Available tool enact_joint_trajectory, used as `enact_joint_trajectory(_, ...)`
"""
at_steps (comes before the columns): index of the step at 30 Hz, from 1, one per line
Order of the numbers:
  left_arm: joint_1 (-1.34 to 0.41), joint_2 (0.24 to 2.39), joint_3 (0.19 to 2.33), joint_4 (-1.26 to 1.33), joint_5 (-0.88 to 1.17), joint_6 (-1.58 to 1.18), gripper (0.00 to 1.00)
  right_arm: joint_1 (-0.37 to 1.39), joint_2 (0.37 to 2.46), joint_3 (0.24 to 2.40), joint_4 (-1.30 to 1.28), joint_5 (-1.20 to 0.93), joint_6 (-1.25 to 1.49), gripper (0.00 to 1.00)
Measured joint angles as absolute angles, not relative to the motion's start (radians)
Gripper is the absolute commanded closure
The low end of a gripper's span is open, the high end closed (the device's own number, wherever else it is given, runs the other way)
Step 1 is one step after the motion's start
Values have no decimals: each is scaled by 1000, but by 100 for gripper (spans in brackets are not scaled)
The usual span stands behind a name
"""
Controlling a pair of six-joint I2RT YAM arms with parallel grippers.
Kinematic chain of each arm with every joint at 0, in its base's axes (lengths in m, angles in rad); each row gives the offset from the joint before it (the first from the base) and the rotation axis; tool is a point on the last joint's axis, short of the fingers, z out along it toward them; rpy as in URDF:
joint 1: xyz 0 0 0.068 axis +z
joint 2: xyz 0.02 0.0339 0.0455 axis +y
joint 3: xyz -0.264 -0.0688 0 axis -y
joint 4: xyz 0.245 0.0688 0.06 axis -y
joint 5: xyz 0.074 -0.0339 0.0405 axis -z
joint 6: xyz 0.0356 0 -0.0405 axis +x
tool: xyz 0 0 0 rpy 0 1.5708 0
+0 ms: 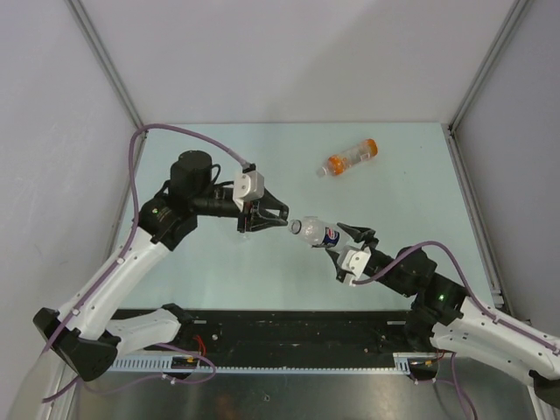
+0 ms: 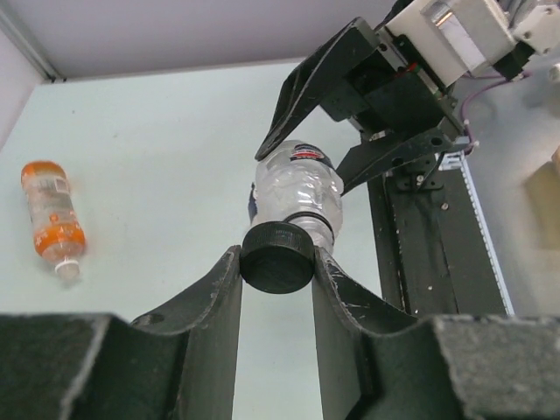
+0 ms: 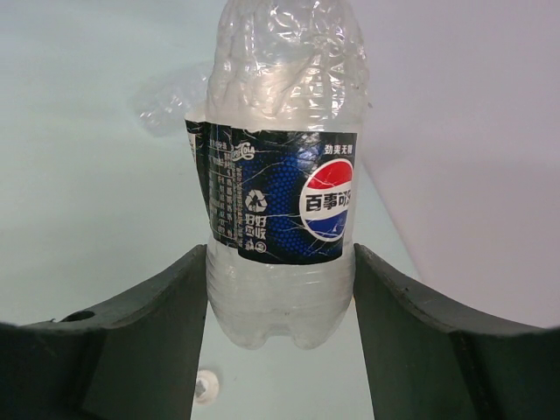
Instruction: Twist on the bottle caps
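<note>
— Where's the Pepsi bottle [image 1: 317, 233]?

— Up off the bench [image 1: 201, 280], about mid-bench, between the two arms. The right claw [image 1: 343, 242] has it clamped by the lower body, a finger on each side just below the label.

— Which way does it point?

— It's tilted, with the neck well above the base. Its long axis runs across the bench from side to side, with the base at the right claw and the neck aimed at the left arm.

— And the cap?

— The left claw [image 2: 277, 262] is pinched narrow on the black cap [image 2: 277, 256] and holds it just short of the mouth. The threads haven't caught yet.

— How will it handle?

— It's empty, so I'd say very light. The walls are thin and soft, and the shoulder is already crumpled. Squeeze hard and it will buckle, squeeze gently and the smooth plastic may spin in the grip once the cap turns. Low down near the stiffer base looks like the right place to hold it. The cap is small and rigid with a ribbed rim, so gripping across its rim should do.

— Anything else out there?

— An orange bottle [image 1: 350, 158] lies on its side toward the far right corner, slanting across it, with no cap on its end.
</note>
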State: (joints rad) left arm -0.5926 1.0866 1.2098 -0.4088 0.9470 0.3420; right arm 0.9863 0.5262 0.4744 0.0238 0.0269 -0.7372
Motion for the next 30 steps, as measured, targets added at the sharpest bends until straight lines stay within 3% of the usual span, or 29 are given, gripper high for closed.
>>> enact_joint_trajectory(13, -593, 1110, 1210, -661, 791, 535, 100, 1000, 614, 474, -1, 53, -783, 100)
enact_joint_trajectory(30, -593, 1120, 1219, -714, 841, 558, 100, 997, 688, 474, 116, 0, -802, 100)
